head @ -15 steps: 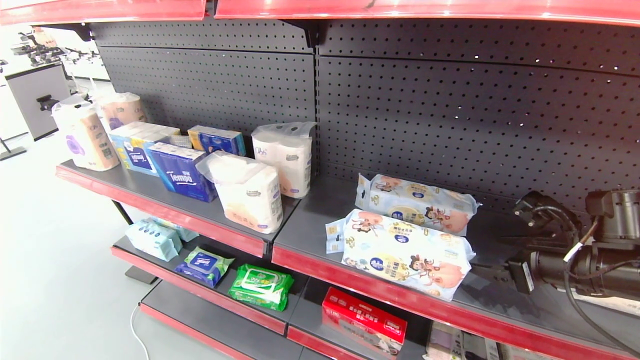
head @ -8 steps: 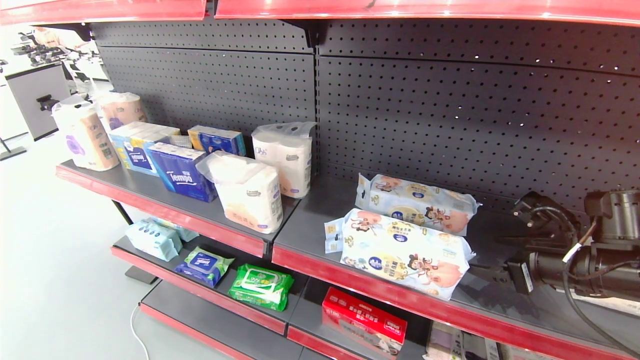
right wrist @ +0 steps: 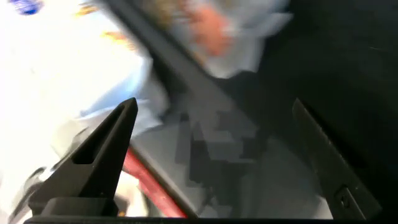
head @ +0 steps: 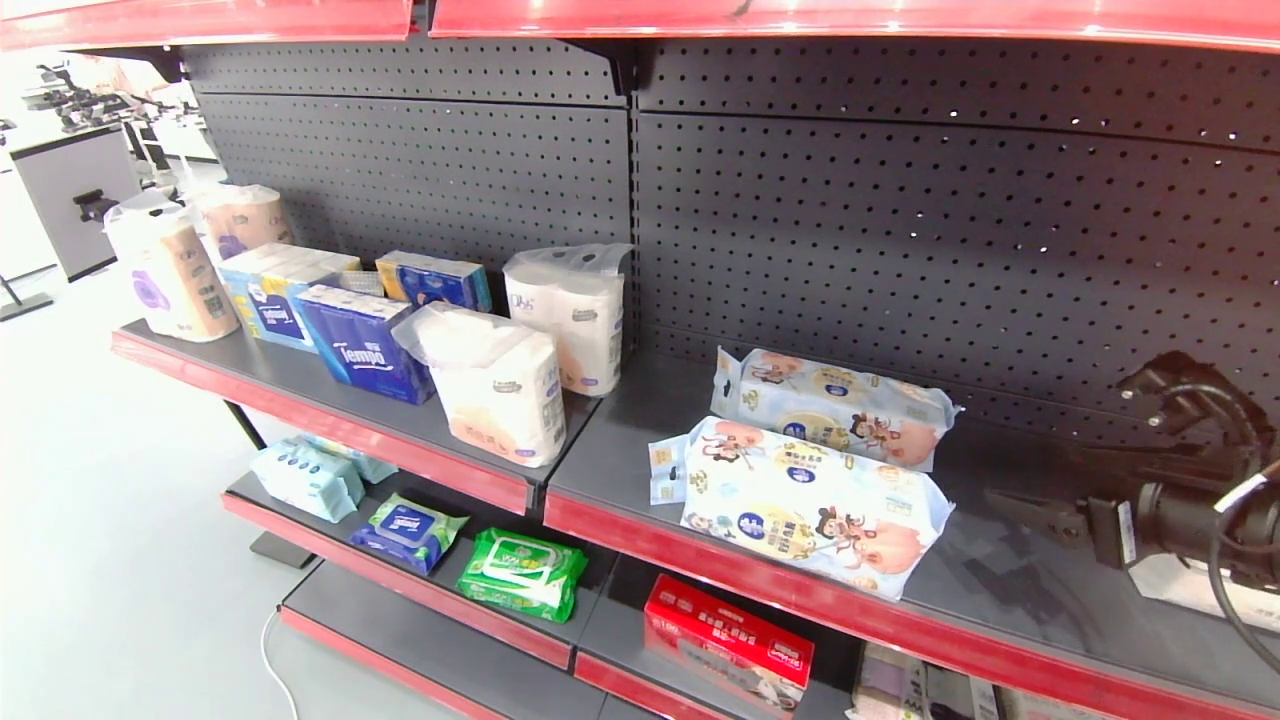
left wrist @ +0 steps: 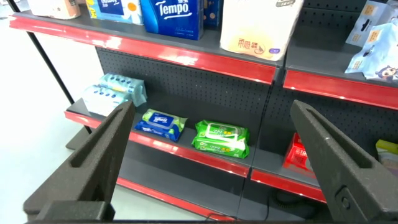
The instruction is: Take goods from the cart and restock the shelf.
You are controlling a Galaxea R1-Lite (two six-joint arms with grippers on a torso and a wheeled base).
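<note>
Right gripper [head: 1035, 512] jaws apart, empty, near glossy pillow-shaped pack [head: 815, 505] on matte shelf [head: 630, 445]; left gripper [left wrist: 211, 109] jaws apart too.

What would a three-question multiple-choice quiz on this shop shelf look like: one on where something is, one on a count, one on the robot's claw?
1. Where is the green pack?
A) lower shelf
B) top shelf
C) floor

2. How many cartoon packs lie on the middle shelf?
A) one
B) two
C) four

3. The right gripper is:
A) shut on a pack
B) open, empty
C) shut on a box

Answers:
1 A, it lies beside a blue pack there.
2 B, one lies behind the other.
3 B, its fingers stand apart with nothing between.
</note>
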